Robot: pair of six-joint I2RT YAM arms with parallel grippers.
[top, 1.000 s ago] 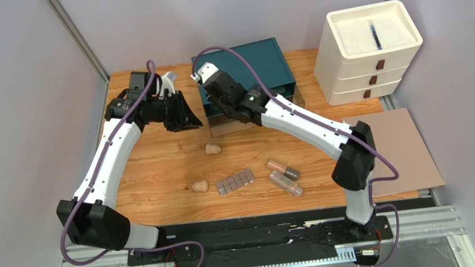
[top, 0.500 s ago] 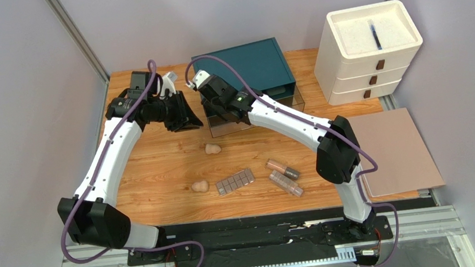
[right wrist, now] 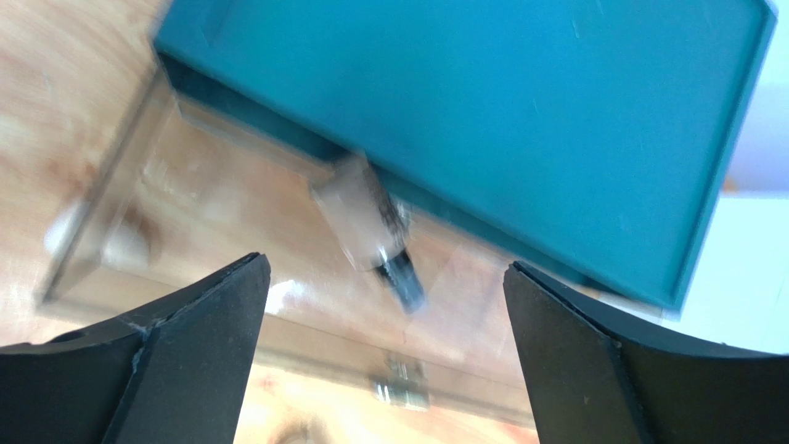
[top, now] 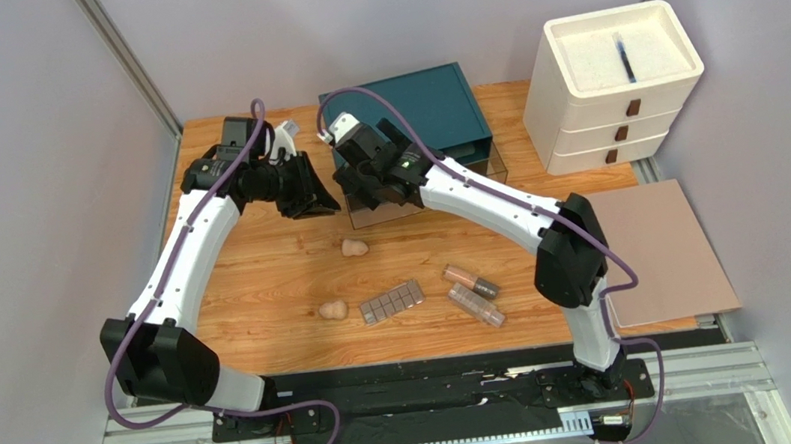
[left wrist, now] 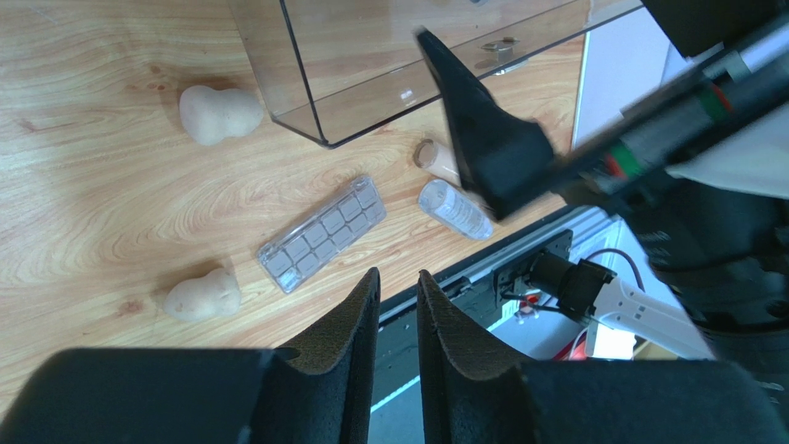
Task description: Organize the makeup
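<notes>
Two beige sponges (top: pixel 353 248) (top: pixel 334 310), a gridded palette (top: pixel 392 302) and two tubes (top: pixel 469 279) (top: pixel 476 306) lie on the wooden table. My right gripper (top: pixel 371 185) hangs wide open over the clear drawer (top: pixel 365 217) pulled out of the teal box (top: pixel 409 107). In the right wrist view a blurred dark-capped tube (right wrist: pixel 366 222) sits loose inside the drawer (right wrist: pixel 120 250), beneath the gripper (right wrist: pixel 384 264). My left gripper (top: pixel 308 193) hovers left of the drawer. Its fingers (left wrist: pixel 396 273) stand a narrow gap apart with nothing between them.
A white drawer unit (top: pixel 610 88) stands at the back right. A brown board (top: pixel 665 251) lies on the table's right end, jutting over the edge. The left wrist view shows both sponges (left wrist: pixel 218 113) (left wrist: pixel 202 294), the palette (left wrist: pixel 322 233) and a clear tube (left wrist: pixel 454 208).
My right gripper has opened wide above the clear drawer, and the tube is now free of its jaws. The left gripper has barely moved.
</notes>
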